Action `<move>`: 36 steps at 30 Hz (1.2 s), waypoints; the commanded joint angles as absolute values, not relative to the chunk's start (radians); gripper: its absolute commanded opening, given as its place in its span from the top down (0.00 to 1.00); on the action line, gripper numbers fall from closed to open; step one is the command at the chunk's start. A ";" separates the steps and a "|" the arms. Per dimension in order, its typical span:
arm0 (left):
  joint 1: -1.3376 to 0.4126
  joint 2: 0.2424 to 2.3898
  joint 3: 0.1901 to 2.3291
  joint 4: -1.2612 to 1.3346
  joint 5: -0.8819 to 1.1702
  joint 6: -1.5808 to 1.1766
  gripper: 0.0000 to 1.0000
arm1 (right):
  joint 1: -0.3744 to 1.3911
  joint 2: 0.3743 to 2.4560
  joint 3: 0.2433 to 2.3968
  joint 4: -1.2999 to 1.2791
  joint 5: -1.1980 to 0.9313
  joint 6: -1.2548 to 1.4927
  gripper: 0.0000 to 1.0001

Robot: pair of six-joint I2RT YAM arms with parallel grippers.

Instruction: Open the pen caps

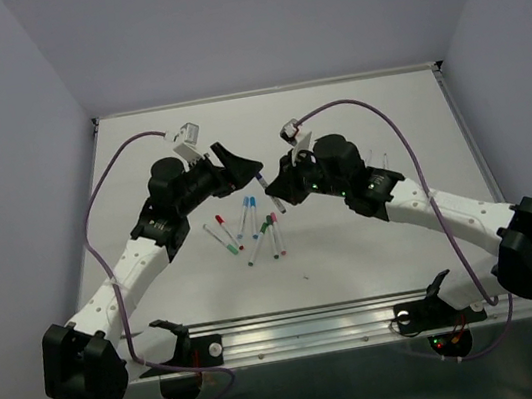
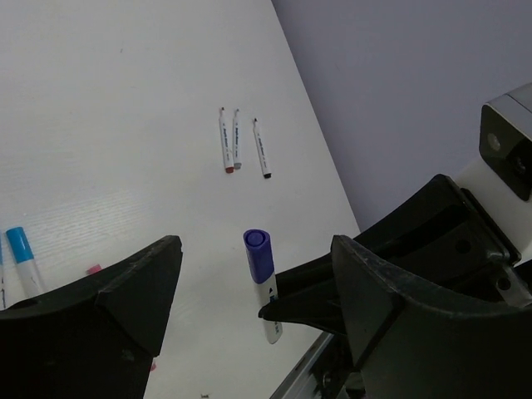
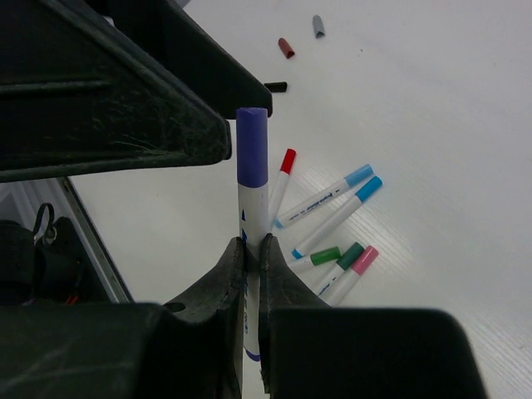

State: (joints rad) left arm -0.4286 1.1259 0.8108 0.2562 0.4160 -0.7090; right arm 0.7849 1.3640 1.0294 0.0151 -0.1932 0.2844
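My right gripper (image 3: 253, 245) is shut on the white barrel of a pen and holds it above the table. The pen's purple cap (image 3: 252, 146) is on and sticks out past the fingertips. My left gripper (image 2: 256, 246) is open, and the purple cap (image 2: 258, 253) sits in the gap between its jaws without touching them. In the top view the left gripper (image 1: 235, 160) and the right gripper (image 1: 274, 186) meet over the table's middle. Three loose caps lie on the table: dark red (image 3: 285, 47), grey (image 3: 317, 27) and black (image 3: 276, 86).
Several capped pens (image 1: 251, 230) lie in a cluster below the grippers, with red (image 3: 287, 161), blue (image 3: 369, 186), green (image 3: 325, 255) and pink (image 3: 364, 259) caps. Three uncapped pens (image 2: 235, 141) lie further off. The table's metal front rail (image 1: 316, 321) runs by the arm bases.
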 commanded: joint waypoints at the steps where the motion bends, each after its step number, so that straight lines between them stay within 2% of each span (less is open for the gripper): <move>1: -0.440 1.123 0.805 0.331 0.437 -0.713 0.18 | 0.785 1.319 1.022 0.133 -0.239 0.302 0.99; 2: -0.442 1.124 0.807 0.333 0.437 -0.713 0.24 | 0.785 1.322 1.025 0.136 -0.241 0.304 0.99; 5: -0.448 1.134 0.811 0.337 0.437 -0.713 0.29 | 0.776 1.335 1.038 0.146 -0.252 0.305 0.99; 6: -0.454 1.135 0.818 0.336 0.439 -0.712 0.36 | 0.776 1.344 1.048 0.146 -0.258 0.304 0.99; 11: -0.460 1.144 0.821 0.347 0.430 -0.721 0.49 | 0.776 1.367 1.065 0.144 -0.282 0.295 0.99; 16: -0.462 1.137 0.818 0.347 0.403 -0.726 0.72 | 0.767 1.376 1.068 0.130 -0.320 0.285 0.99; 18: -0.462 1.137 0.815 0.345 0.396 -0.726 0.72 | 0.767 1.381 1.072 0.111 -0.354 0.269 0.99; 19: -0.462 1.135 0.813 0.342 0.388 -0.730 0.75 | 0.767 1.385 1.074 0.082 -0.370 0.249 0.99; 23: -0.462 1.141 0.813 0.344 0.367 -0.735 1.00 | 0.767 1.413 1.089 0.016 -0.512 0.183 0.99; 27: -0.463 1.140 0.813 0.345 0.318 -0.750 1.00 | 0.767 1.471 1.088 -0.092 -0.671 0.096 0.99; 30: -0.463 1.137 0.830 0.333 0.264 -0.746 1.00 | 0.814 1.502 1.046 -0.165 -0.686 0.080 0.99; 36: -0.448 1.189 0.963 0.276 0.077 -0.724 1.00 | 0.902 1.445 0.864 -0.132 -0.745 0.150 0.99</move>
State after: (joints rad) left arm -0.4824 1.1732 0.8043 0.0792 0.3008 -0.7296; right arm 0.7692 1.4776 0.9806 0.0559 -0.4820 0.1387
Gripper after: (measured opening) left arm 0.259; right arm 0.079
